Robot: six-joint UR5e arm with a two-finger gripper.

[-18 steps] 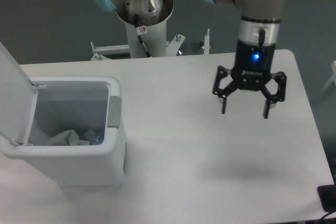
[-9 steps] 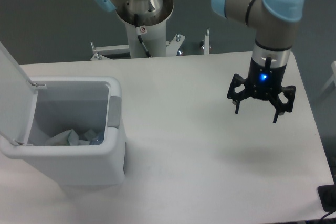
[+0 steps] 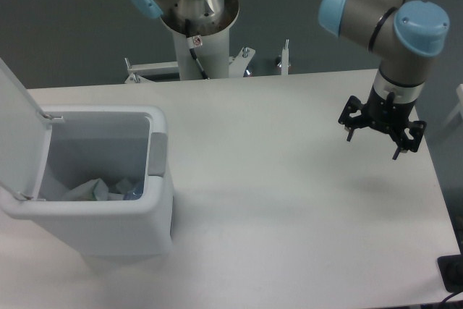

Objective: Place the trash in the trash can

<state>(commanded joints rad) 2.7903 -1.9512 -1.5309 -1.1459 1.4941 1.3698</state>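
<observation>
Gripper (image 3: 381, 135) has slid right and farther back since the earlier frames, fingers spread, holding nothing. Trash (image 3: 101, 189) lies in the bottom of the trash can (image 3: 108, 233) at near left, lid up. Looks like the retreat step; nothing left on the table to fetch. Trash's long axis unclear, too jumbled.

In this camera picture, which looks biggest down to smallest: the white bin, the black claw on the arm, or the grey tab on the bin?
1. The trash can
2. The gripper
3. The grey latch tab

The gripper hangs above the table, so only apparent size counts.
</observation>
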